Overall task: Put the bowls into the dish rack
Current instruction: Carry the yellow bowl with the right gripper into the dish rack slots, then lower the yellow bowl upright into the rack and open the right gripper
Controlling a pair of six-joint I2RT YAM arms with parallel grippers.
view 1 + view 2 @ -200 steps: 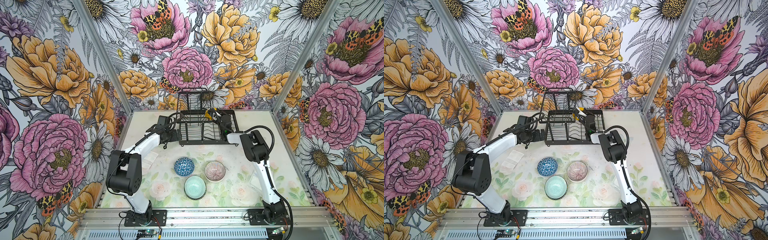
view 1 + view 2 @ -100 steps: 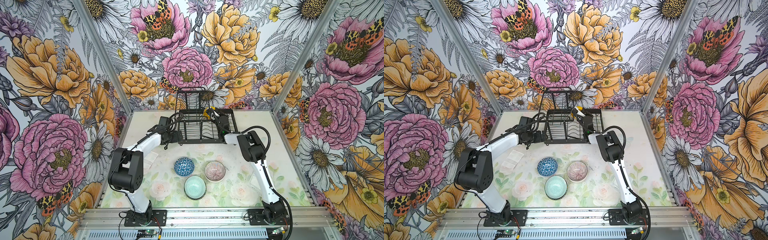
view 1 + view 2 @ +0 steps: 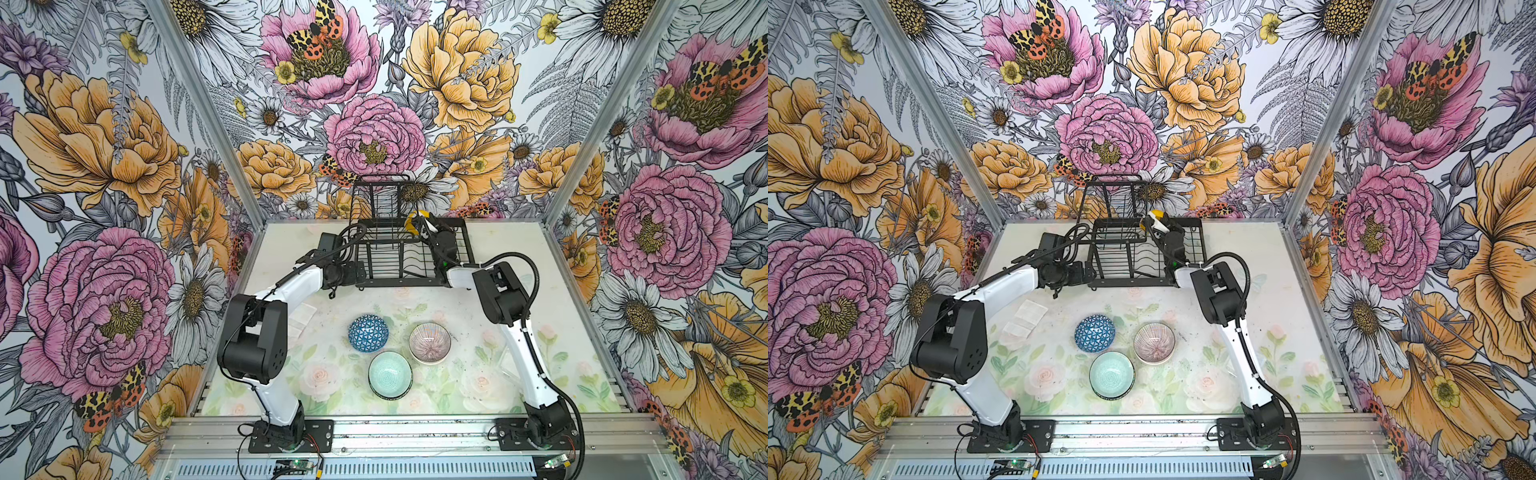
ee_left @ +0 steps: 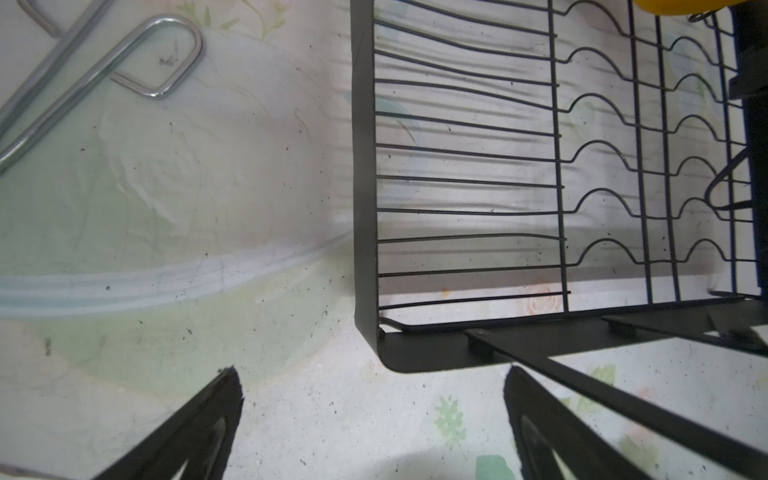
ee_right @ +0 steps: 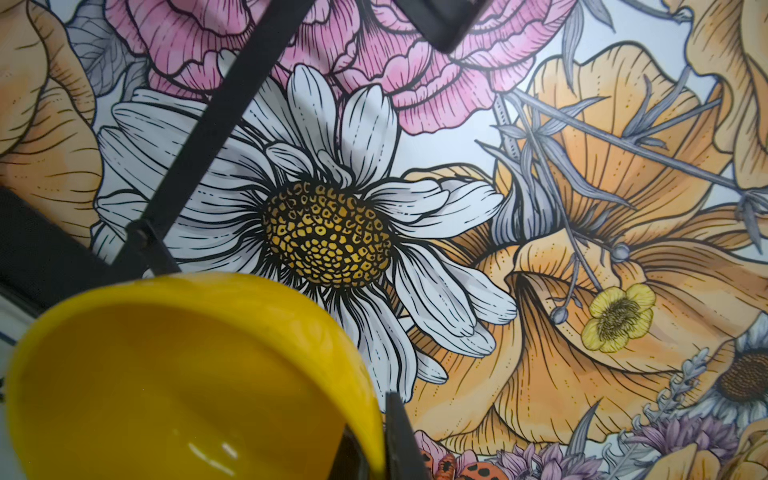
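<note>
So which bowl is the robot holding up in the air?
The plain yellow bowl, pinched at its rim by the right pincer over the dish rack. The blue-patterned bowl, pink-striped bowl and teal bowl sit untouched on the table.

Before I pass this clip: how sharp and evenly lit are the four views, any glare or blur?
Both top views: even light, sharp, dish rack clear. Left wrist view: rack wires crisp, streaky shadows on the table, left claw soft. Right wrist view: yellow bowl close and blurred, small glare spot; wallpaper sharp.
</note>
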